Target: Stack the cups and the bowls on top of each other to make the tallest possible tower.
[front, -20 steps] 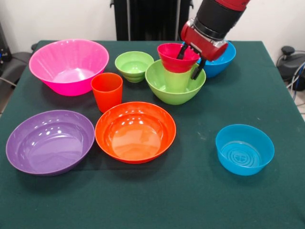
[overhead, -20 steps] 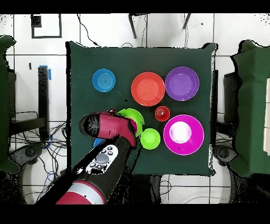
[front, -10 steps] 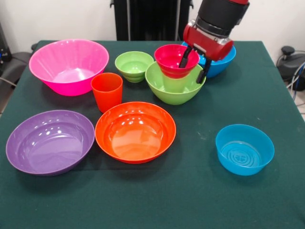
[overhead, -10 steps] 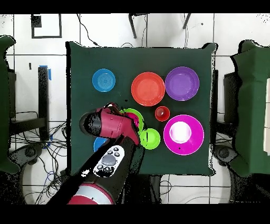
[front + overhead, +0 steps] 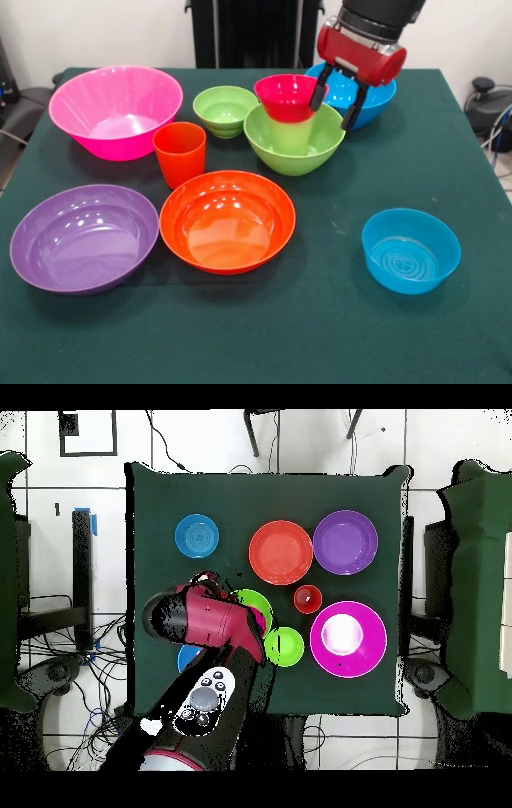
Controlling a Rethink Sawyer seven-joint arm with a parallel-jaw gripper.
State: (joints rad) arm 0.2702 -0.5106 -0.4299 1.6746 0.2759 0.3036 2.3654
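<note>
The tower stands at the back of the table: a medium green bowl (image 5: pixel 294 152) holds a lime cup (image 5: pixel 290 134), and a small red bowl (image 5: pixel 286 96) sits on the cup. My gripper (image 5: pixel 330 117) hangs open just right of the red bowl, its fingers off the rim and nothing between them. In the overhead view the arm (image 5: pixel 205 622) covers part of the green bowl (image 5: pixel 253 604). The orange cup (image 5: pixel 179 152) stands upright left of the tower.
A blue bowl (image 5: pixel 378 100) sits right behind the gripper. Around the table are a small green bowl (image 5: pixel 225 108), pink bowl (image 5: pixel 116 108), orange bowl (image 5: pixel 227 220), purple bowl (image 5: pixel 84 236) and a second blue bowl (image 5: pixel 410 250) at front right.
The gripper rose up to the right. The red bowl stays on the cup.
</note>
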